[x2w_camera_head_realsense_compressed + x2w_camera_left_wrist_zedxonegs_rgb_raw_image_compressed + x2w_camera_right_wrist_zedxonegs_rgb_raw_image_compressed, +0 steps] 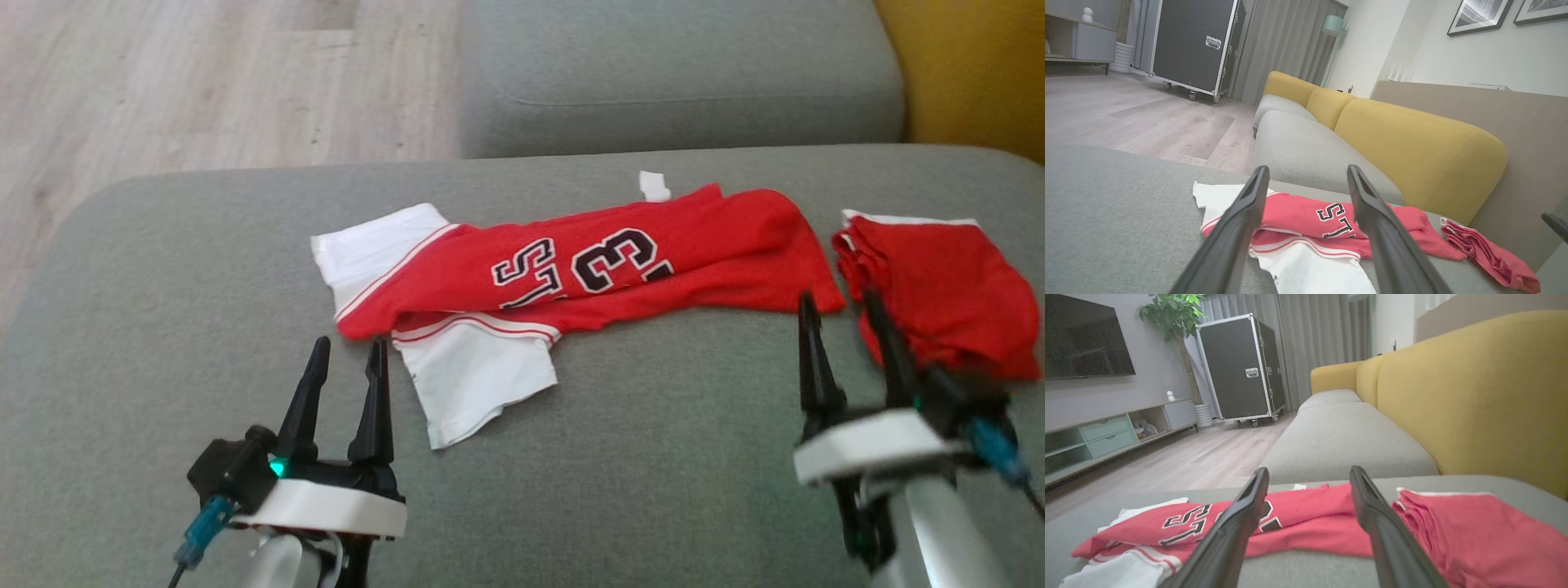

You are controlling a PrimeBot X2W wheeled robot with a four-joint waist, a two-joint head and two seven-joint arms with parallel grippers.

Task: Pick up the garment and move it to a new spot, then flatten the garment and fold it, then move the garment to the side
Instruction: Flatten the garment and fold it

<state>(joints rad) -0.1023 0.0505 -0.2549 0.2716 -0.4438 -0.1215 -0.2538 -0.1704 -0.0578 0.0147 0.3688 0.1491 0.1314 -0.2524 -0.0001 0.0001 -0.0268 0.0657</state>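
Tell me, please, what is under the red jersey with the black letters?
White cloth sticks out from below the red jersey, and both lie on the grey sofa cushion. Anything else beneath the red cloth is covered.

Grey sofa seat [163,269] spans the lower frame, with the yellow backrest [1474,396] at right. Pale wood floor [204,82] occupies the upper left. Wheeled black case [1237,371] and grey curtains [1314,343] stand top centre. Plant [1171,314], wall screen [1086,335] and low cabinet [1106,433] are at left. Framed pictures [1482,14] hang upper right.

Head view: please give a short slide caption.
Left hand and right hand, both open, near a red jersey on a grey sofa.
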